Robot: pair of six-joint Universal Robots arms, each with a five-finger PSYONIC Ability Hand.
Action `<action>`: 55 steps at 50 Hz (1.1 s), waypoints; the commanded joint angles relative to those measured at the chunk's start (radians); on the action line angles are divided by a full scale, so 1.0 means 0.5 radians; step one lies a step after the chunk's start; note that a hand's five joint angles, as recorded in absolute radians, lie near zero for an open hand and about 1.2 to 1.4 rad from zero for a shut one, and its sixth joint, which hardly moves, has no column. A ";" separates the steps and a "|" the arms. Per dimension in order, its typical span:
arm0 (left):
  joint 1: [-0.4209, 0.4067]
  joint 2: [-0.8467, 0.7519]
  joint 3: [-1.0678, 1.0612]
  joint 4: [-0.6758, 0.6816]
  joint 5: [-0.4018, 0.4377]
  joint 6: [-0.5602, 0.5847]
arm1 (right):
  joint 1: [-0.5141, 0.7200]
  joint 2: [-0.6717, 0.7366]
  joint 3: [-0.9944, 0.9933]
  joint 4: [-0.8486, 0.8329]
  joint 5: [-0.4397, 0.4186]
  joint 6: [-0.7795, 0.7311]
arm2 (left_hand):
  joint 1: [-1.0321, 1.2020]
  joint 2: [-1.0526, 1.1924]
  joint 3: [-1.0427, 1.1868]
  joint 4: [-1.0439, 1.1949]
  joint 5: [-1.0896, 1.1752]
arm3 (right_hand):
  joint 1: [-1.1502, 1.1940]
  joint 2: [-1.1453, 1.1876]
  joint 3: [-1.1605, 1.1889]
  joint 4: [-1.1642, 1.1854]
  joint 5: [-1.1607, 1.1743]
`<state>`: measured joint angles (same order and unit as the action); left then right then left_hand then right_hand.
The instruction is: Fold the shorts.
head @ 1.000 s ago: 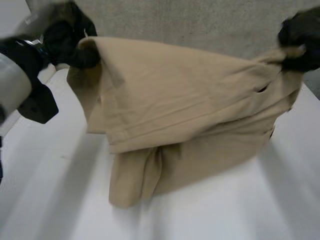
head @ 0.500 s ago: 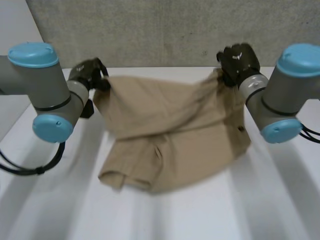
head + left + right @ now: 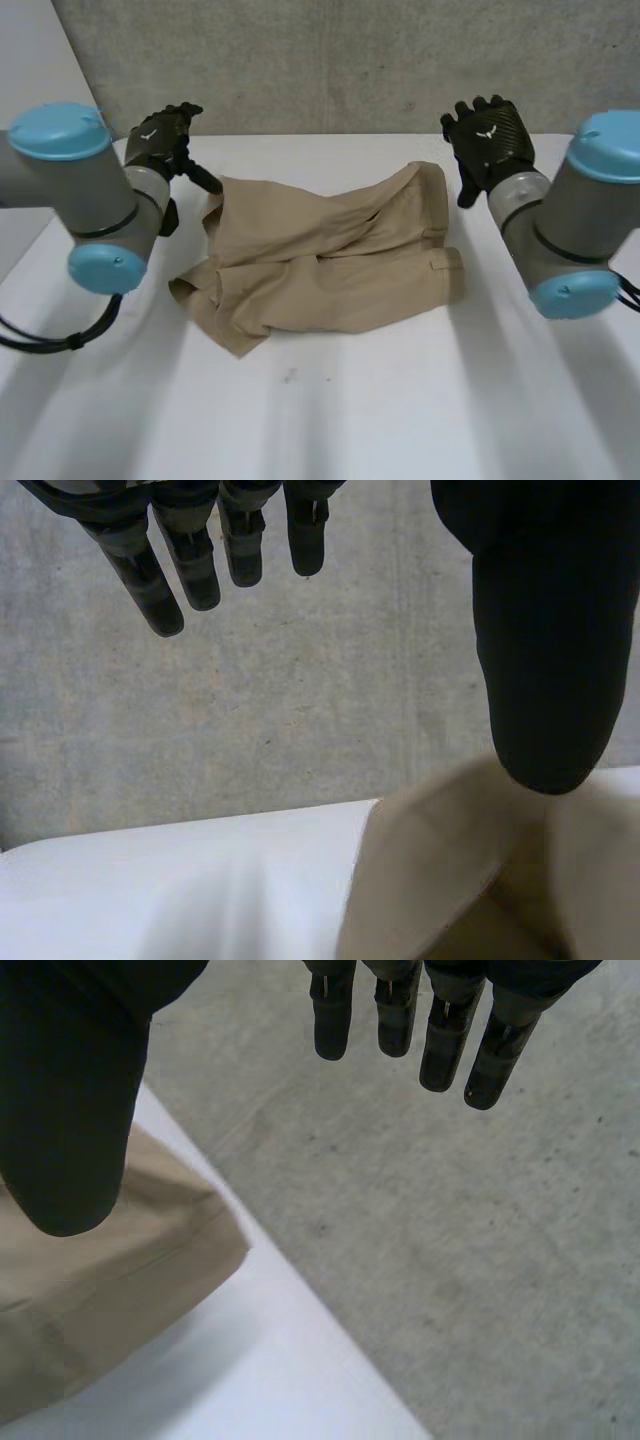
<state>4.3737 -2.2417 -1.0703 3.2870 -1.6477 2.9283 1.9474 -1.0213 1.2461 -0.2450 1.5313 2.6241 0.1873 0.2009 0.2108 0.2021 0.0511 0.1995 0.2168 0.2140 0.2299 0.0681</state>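
A: Shorts (image 3: pixel 330 255), where are they?

B: On the table (image 3: pixel 400 410), in the middle towards the far edge. They're doubled over themselves but rumpled, with a loose flap poking out at the near left.

A: And the hands?

B: Both are slack, fingers straight, grasping nothing. The left hand (image 3: pixel 160 135) hovers just beside the far left corner, and the right hand (image 3: pixel 490 140) is near the far right corner.

A: How far along, then?

B: One rough fold looks laid down, I'd say. Smoothing, squaring the edges and probably another fold across are left.
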 commanded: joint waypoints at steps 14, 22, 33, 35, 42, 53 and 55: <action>-0.025 1.029 -1.461 -0.005 0.258 0.402 | -0.140 -0.320 0.613 0.803 -0.464 0.115 | 0.193 0.166 0.146 0.164 0.117 | 0.799 0.764 0.769 0.738 0.712; -0.093 1.026 -1.614 -0.110 0.270 0.408 | -0.134 -0.148 0.607 0.671 -0.485 0.096 | 0.657 0.630 0.610 0.627 0.580 | 0.834 0.799 0.805 0.773 0.748; -0.142 0.971 -1.676 -0.199 0.270 0.405 | -0.131 0.085 0.426 0.478 -0.470 0.087 | 0.875 0.848 0.828 0.846 0.799 | 0.763 0.729 0.734 0.703 0.677; -0.139 0.937 -1.667 -0.196 0.270 0.405 | -0.131 0.113 0.389 0.475 -0.470 0.087 | 0.769 0.742 0.722 0.740 0.693 | 0.763 0.729 0.734 0.703 0.677; -0.120 0.793 -1.612 -0.190 0.252 0.411 | -0.115 0.226 0.263 0.456 -0.467 0.087 | 0.734 0.706 0.687 0.704 0.657 | 0.787 0.752 0.758 0.726 0.701; -0.071 0.550 -1.443 -0.168 0.243 0.420 | -0.112 0.331 0.162 0.346 -0.461 0.090 | 0.669 0.642 0.622 0.639 0.592 | 0.951 0.916 0.922 0.890 0.865; -0.065 0.532 -1.427 -0.165 0.243 0.420 | -0.112 0.352 0.128 0.343 -0.461 0.090 | 0.663 0.636 0.616 0.634 0.587 | 1.021 0.987 0.992 0.960 0.935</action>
<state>4.3270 -1.9437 -1.8121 3.2017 -1.5260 3.1374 1.8915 -0.8677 1.3389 -0.0615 1.2994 2.6689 0.5045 0.4937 0.4980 0.4861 0.3076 0.4810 0.5479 0.5602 0.5580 0.3581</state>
